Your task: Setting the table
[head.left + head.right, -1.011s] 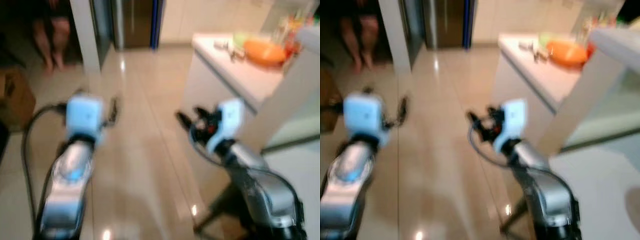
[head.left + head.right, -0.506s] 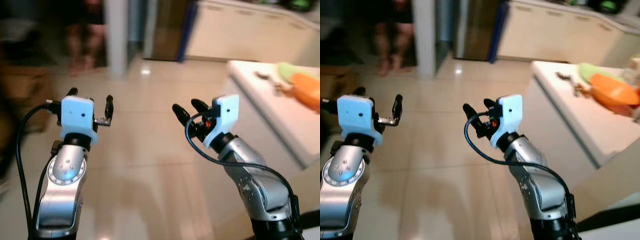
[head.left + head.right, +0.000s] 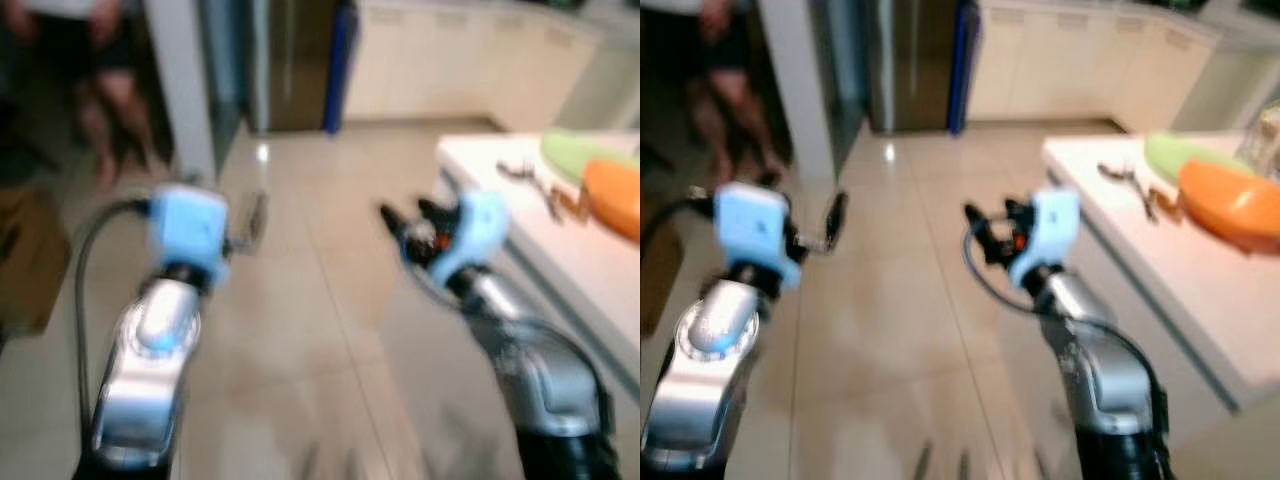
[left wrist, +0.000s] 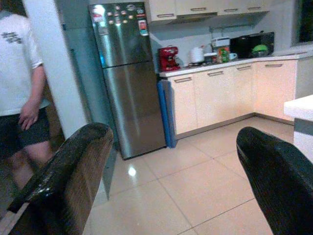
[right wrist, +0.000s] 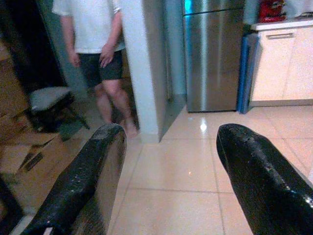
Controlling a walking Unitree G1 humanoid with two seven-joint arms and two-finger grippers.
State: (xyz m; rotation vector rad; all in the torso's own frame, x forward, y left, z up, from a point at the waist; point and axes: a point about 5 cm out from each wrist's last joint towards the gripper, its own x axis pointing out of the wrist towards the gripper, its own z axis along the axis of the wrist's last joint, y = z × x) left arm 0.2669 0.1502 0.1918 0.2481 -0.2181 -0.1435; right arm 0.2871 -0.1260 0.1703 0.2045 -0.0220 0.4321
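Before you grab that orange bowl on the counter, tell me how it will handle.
The orange bowl looks like smooth plastic, so probably light and not fragile. Its glossy, curved wall may slip between the fingers of the open right gripper. It sits wide and low on the white counter, so it likely slides rather than tips.

Bare tiled floor (image 3: 900,290) runs ahead toward the steel fridge (image 4: 124,78), and that lane lies open. On the robot's right a white counter (image 3: 1160,250) edges the lane, carrying an orange bowl (image 3: 1230,200). Left of the fridge a white pillar (image 5: 144,63) juts out, with a person (image 5: 95,54) standing just beyond it beside a cardboard box (image 5: 22,156).
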